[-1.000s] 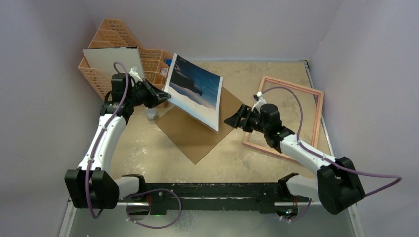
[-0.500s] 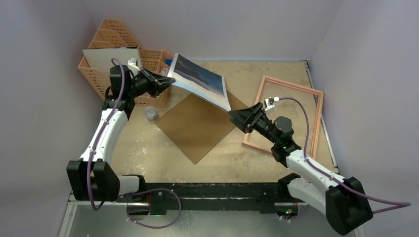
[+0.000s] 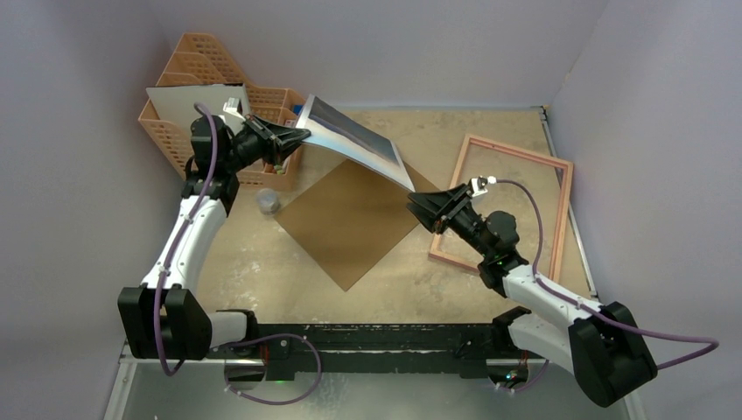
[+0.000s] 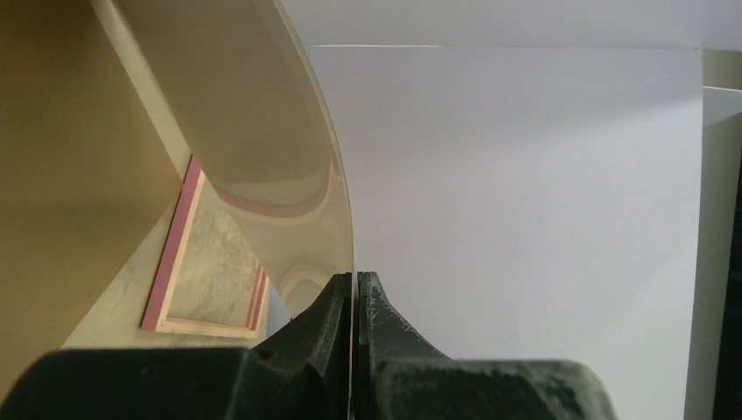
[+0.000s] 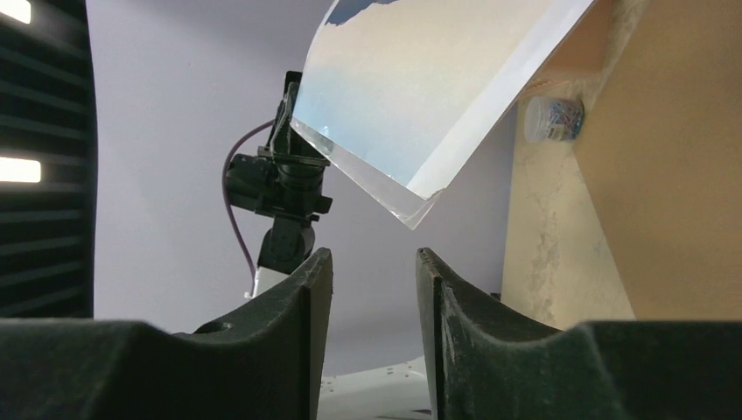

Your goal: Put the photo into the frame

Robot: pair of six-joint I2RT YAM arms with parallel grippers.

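— Right gripper [image 5: 372, 258] first: how do its jaws stand?
— Parted to a middling gap, with nothing between them. The lower corner of the photo [image 5: 429, 87] hangs just above and ahead of that gap, apart from both fingers.
— And the sheet beyond that corner?
— Its long axis runs up and away from the right gripper toward the left gripper [image 3: 296, 135], which is clamped tight on the far upper edge. The print bows between the two, clear of the table, with the picture side facing up.
— Which arm is nearer the free corner?
— The right one, plainly. I judge that a short reach forward and upward would bring the corner between its fingers.
— What lies underneath?
— The brown backing board [image 3: 350, 232], flat on the table below the sheet and apart from it.
— And the frame?
— The frame [image 3: 521, 150] lies flat to the right gripper's right and behind its fingertips, partly under that arm. It sits rightward of the photo, so the sheet would have to travel that way.
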